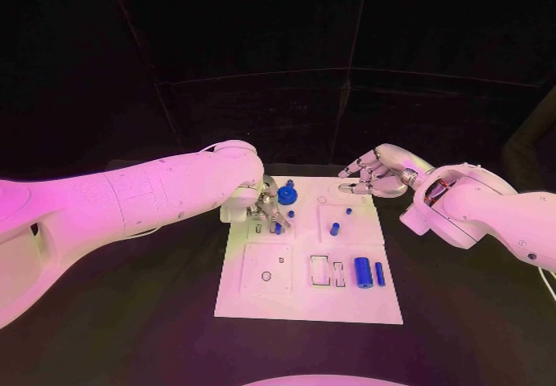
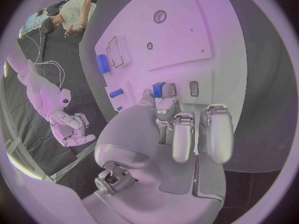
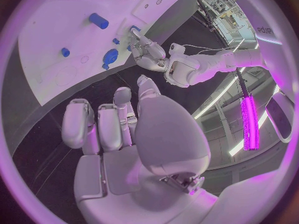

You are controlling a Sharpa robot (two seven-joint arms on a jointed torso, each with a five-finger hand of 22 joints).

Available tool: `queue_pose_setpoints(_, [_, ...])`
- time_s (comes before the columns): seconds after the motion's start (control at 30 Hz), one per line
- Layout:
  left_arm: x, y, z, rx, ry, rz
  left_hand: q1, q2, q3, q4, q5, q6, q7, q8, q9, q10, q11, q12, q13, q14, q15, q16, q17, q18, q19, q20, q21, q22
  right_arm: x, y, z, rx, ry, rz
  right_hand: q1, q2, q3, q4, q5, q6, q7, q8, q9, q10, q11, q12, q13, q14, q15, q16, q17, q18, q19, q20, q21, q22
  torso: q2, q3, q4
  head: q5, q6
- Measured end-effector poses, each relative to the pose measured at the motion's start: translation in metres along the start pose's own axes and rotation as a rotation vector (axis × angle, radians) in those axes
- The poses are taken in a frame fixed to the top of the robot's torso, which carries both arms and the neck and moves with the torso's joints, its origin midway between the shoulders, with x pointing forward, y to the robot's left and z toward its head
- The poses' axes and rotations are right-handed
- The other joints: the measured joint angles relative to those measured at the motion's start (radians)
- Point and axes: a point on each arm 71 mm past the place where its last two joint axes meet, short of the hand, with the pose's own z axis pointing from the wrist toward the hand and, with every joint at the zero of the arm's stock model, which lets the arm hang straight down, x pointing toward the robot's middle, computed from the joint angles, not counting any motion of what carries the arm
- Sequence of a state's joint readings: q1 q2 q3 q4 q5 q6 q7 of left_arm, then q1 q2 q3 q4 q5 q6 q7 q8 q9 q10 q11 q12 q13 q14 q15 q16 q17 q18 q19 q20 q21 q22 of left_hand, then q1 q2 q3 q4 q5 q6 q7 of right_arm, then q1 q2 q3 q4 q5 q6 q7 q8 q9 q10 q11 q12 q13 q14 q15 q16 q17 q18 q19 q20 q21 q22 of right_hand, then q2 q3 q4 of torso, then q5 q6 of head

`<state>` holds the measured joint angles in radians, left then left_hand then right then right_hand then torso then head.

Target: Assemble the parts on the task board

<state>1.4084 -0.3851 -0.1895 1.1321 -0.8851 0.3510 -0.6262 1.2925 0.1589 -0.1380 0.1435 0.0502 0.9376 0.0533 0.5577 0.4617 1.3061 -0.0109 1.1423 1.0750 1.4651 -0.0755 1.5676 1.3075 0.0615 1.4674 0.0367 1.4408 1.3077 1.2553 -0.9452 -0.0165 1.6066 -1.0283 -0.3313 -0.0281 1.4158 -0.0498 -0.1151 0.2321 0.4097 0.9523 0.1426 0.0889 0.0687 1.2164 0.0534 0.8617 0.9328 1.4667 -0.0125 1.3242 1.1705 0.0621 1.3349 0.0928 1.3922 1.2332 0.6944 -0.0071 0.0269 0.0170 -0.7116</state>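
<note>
Presently, you are seeing the left robot hand closing over a small blue part at the task board; the right robot hand is hovering beyond, fingers spread, holding nothing.

**Two hands at the board's far end**

The left hand reaches onto the white task board beside a small blue part. The right hand hovers at the board's far right corner, fingers curled. A blue cylinder lies nearer.
</note>
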Motion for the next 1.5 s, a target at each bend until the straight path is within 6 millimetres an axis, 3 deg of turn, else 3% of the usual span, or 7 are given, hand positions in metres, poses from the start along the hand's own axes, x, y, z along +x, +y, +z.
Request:
queue_pose_setpoints(0.23, [-0.001,-0.001,-0.001,0.003,-0.006,-0.004,0.05,0.004,0.088,-0.064,0.021,-0.025,-0.003,0.003,0.008,-0.009,-0.008,-0.007,-0.004,0.0,-0.007,0.0,0.0,0.0,0.0,-0.008,0.0,0.0,0.0,0.0,0.001,-0.001,-0.001,0.0,0.0,0.0,-0.002,-0.002,0.0,0.0,0.0,0.0,0.0,0.0,0.0,0.0,-0.001,0.0,0.0,-0.004,-0.004,0.0,0.0,0.0,-0.004,-0.002,0.0,0.0001,0.0005,0.0,-0.002])
queue_pose_setpoints(0.4, [-0.001,-0.001,-0.001,0.005,-0.013,-0.008,0.064,-0.008,0.147,-0.006,0.076,-0.038,0.002,-0.001,0.021,-0.013,-0.008,-0.023,-0.013,0.0,-0.007,0.0,0.0,0.0,0.0,-0.008,0.0,0.0,0.0,0.0,0.001,-0.002,0.0,0.0,0.0,0.0,-0.002,-0.002,0.0,0.0,0.0,0.0,0.0,0.0,0.0,0.0,-0.001,0.0,0.0,-0.004,-0.004,0.0,0.0,0.0,-0.004,-0.002,0.0,0.0002,0.0005,0.0,-0.004])
queue_pose_setpoints(0.43, [-0.001,0.0,-0.001,0.005,-0.014,-0.01,0.05,-0.025,0.177,0.01,0.078,-0.04,0.004,-0.001,0.027,-0.013,-0.008,-0.025,-0.016,0.0,-0.007,0.0,0.0,0.0,0.0,-0.008,0.0,0.0,0.0,0.0,0.001,-0.002,0.0,0.0,0.0,0.0,-0.002,-0.002,0.0,0.0,0.0,0.0,0.0,0.0,0.0,0.0,-0.001,0.0,0.0,-0.004,-0.004,0.0,0.0,0.0,-0.004,-0.002,0.0,0.0001,0.0005,0.0,-0.004])
queue_pose_setpoints(0.57, [0.0,0.004,-0.002,0.006,-0.018,-0.017,-0.02,-0.095,0.354,-0.02,0.078,-0.046,0.007,0.0,0.043,-0.015,-0.007,-0.028,-0.018,0.0,-0.007,0.0,0.0,0.0,0.0,-0.008,0.0,0.0,0.001,0.0,0.001,-0.002,0.0,0.0,0.0,0.0,-0.002,-0.002,0.0,0.0,0.0,0.0,0.0,0.0,0.0,0.0,-0.001,0.0,0.0,-0.004,-0.004,0.0,0.0,0.0,-0.004,-0.003,0.0,0.0001,0.0005,-0.001,-0.004])
queue_pose_setpoints(0.8, [0.003,0.019,-0.009,0.015,-0.047,-0.056,-0.138,-0.171,0.587,-0.044,0.078,-0.046,0.007,0.037,0.087,0.001,-0.007,-0.037,-0.03,0.0,-0.007,0.0,0.0,0.0,0.0,-0.008,-0.004,0.0,0.0,-0.001,0.002,-0.001,-0.001,-0.001,0.0,0.0,-0.002,-0.002,0.0,0.0,0.0,0.0,0.0,0.0,0.0,0.0,-0.002,0.0,0.0,-0.007,-0.005,0.0,0.0,0.0,-0.004,-0.006,-0.001,0.0006,0.0023,-0.003,-0.005])
queue_pose_setpoints(1.23, [0.011,0.021,-0.014,0.062,-0.158,-0.166,-0.171,-0.188,0.65,-0.049,0.077,-0.046,0.007,0.052,0.107,0.0,-0.007,-0.058,-0.047,0.0,-0.007,0.0,0.0,0.0,0.0,-0.008,-0.01,0.0,-0.002,-0.003,0.002,0.004,-0.006,-0.003,0.0,0.0,-0.002,-0.002,0.0,0.0,0.0,0.0,0.0,0.0,0.0,-0.004,-0.003,0.0,0.0,-0.007,-0.008,0.0,-0.003,-0.003,-0.004,-0.007,-0.001,0.0038,0.0075,-0.002,-0.009])
queue_pose_setpoints(1.5, [0.02,0.024,-0.008,0.063,-0.213,-0.17,-0.178,-0.195,0.666,-0.05,0.077,-0.046,0.007,0.054,0.113,0.0,-0.007,-0.054,-0.047,0.0,-0.007,0.0,0.0,0.0,0.0,-0.008,-0.01,0.0,-0.002,-0.003,0.002,0.003,-0.006,-0.003,0.0,0.0,-0.002,-0.002,0.0,0.0,0.0,0.0,0.0,0.0,0.0,-0.004,-0.003,0.0,0.0,-0.007,-0.008,0.0,-0.003,-0.003,-0.004,-0.007,0.0,0.0049,0.0057,0.002,-0.008])
